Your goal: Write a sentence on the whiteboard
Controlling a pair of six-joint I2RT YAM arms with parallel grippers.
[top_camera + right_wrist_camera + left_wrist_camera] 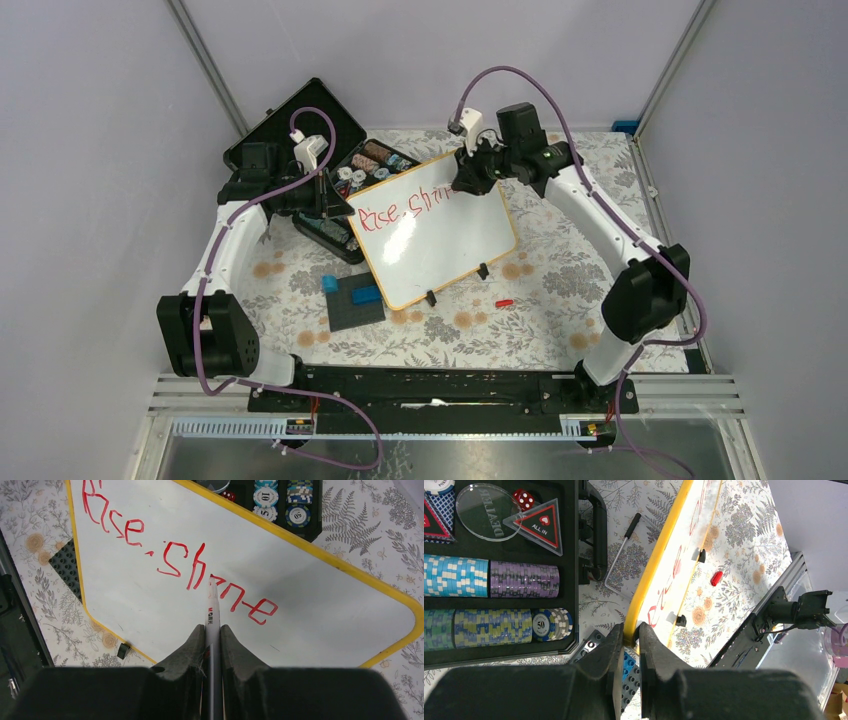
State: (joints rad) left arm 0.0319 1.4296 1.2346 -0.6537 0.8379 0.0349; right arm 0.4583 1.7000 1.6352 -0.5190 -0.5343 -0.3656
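Two arms reach over a flowered counter (520,330) in the top view. The whiteboard (440,250) sits askew at the middle of it, with two black feet (432,297) along its near edge. The left arm (235,240) meets the board's left edge, and the right arm (600,215) comes to its far right corner. The sentence (400,205) is in red along the far edge of the board, and its end is hidden under the right arm. An open black case (290,130) of poker chips lies just behind the board. A dark grey plate (345,310) with blue blocks (366,295) lies near the front left corner. A small red cap (503,301) lies on the counter just in front of the board.

From the left wrist, the left jaws are clamped on the board's yellow edge. Rows of chips (489,577), a red die (523,499) and a clear disc (484,505) fill the case beside it.

From the right wrist, the right jaws are closed tight on a white marker (213,620). Its tip touches the board in the middle of "Shine". The red writing reads "Rise Shine" in one line.
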